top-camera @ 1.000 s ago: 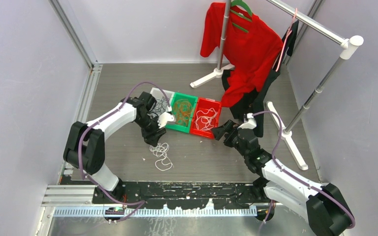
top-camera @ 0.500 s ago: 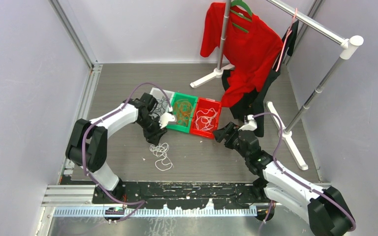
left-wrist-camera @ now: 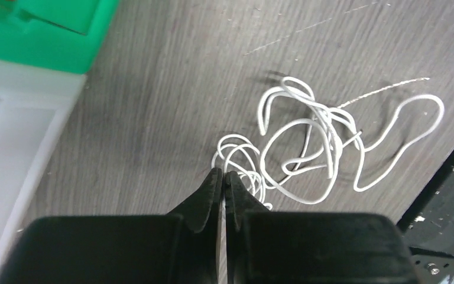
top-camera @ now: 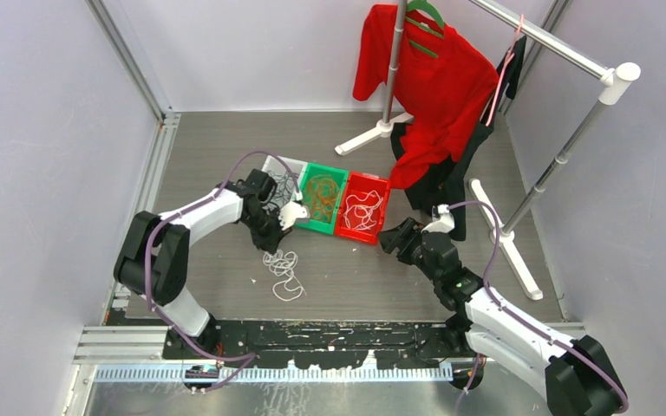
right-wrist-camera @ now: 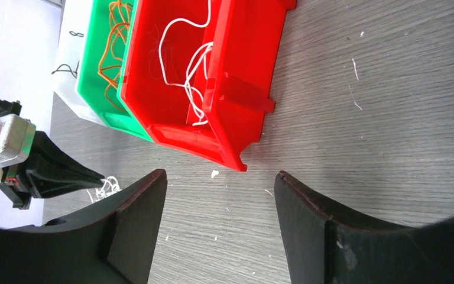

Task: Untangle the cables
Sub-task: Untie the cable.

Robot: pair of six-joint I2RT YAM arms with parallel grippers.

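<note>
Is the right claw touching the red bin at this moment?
Apart. In the right wrist view, bare table shows between the open fingers of the right claw and the near corner of the red bin.

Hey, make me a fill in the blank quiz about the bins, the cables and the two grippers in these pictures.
1. The red bin holds ____ cables.
2. The green bin holds ____ cables.
3. The left gripper is ____, its tips at the loose white tangle on the table.
4. The right gripper is ____, with nothing between its fingers.
Missing words: white; orange; shut; open.
</note>
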